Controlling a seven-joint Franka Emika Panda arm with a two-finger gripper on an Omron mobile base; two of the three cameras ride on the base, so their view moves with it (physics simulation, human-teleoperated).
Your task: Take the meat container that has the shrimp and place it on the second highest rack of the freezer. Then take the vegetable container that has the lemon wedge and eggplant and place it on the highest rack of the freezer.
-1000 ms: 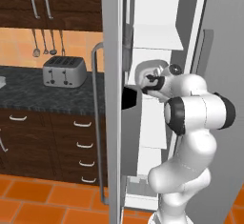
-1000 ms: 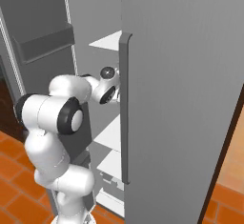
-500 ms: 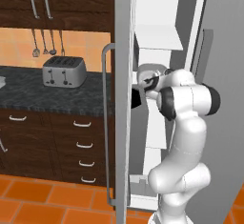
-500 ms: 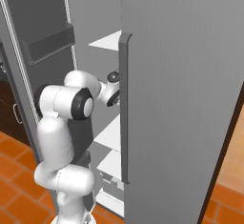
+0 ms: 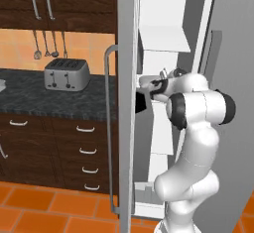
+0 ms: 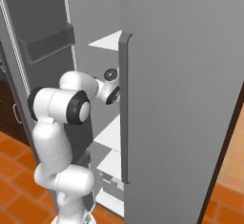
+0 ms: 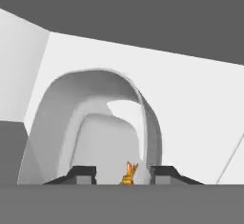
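Now the pincer (image 7: 123,174) has slid deeper into the freezer (image 5: 171,38), tips standing wide apart around the meat container's (image 7: 95,123) rim, shrimp (image 7: 128,173) between them, so the tray rests on its rack.

You see a smooth, matt grey tray (image 7: 57,123) with a plastic look, holding a glossy orange shrimp (image 7: 128,173). The freezer (image 6: 186,99) door looks like brushed grey metal, its walls and shelves plain matt white. The toaster (image 5: 67,74) shines like metal; the counter (image 5: 49,100) is dark speckled stone, the drawers (image 5: 87,145) dark wood.
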